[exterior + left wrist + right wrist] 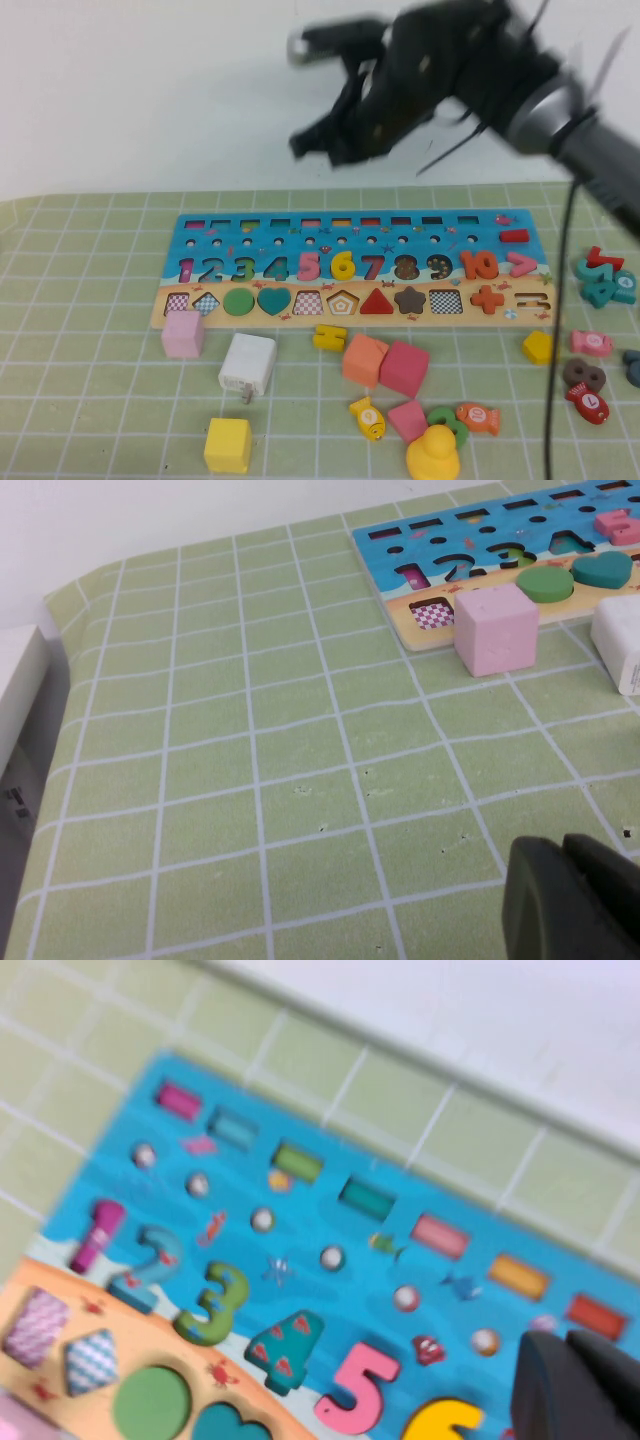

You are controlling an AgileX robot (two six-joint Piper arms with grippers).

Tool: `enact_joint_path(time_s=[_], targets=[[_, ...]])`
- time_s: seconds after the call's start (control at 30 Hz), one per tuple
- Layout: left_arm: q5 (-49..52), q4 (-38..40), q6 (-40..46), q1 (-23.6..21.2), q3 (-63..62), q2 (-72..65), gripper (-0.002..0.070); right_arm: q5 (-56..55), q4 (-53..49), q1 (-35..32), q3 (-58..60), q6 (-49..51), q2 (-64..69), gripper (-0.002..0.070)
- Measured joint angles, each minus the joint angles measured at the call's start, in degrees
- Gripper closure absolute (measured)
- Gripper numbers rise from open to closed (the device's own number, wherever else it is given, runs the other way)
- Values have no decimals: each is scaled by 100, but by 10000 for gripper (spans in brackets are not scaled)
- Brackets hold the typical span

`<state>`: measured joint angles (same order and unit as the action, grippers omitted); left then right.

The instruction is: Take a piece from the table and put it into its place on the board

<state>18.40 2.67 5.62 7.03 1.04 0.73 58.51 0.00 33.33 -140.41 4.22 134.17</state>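
Observation:
The yellow numeral 6 piece [343, 265] lies in its recess on the board [420, 235], between the pink 5 and the 7. In the right wrist view its top [445, 1420] shows on the blue board [300, 1220]. My right gripper [310, 140] hangs high above the board's middle, blurred by motion. Its fingers are shut on nothing [568, 1338]. My left gripper [562, 842] is out of the high view. It sits shut and empty low over the green mat, left of the board's end [400, 555].
In front of the board lie a pink cube [183, 333], a white block [247, 365], a yellow cube [228, 445], orange and red cubes [364, 358], a yellow duck [433, 455] and fish pieces [368, 418]. Loose pieces [603, 275] lie at the right.

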Motion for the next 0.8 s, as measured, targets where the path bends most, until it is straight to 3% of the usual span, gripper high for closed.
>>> enact_joint_path(time_s=[0.57, 0.8], targets=[[0, 0, 0, 0, 0, 0, 677, 481, -532, 456, -13, -99, -1934, 678], [0, 0, 0, 0, 0, 0, 677, 453, -660, 592, 795, -99, -3026, 678]])
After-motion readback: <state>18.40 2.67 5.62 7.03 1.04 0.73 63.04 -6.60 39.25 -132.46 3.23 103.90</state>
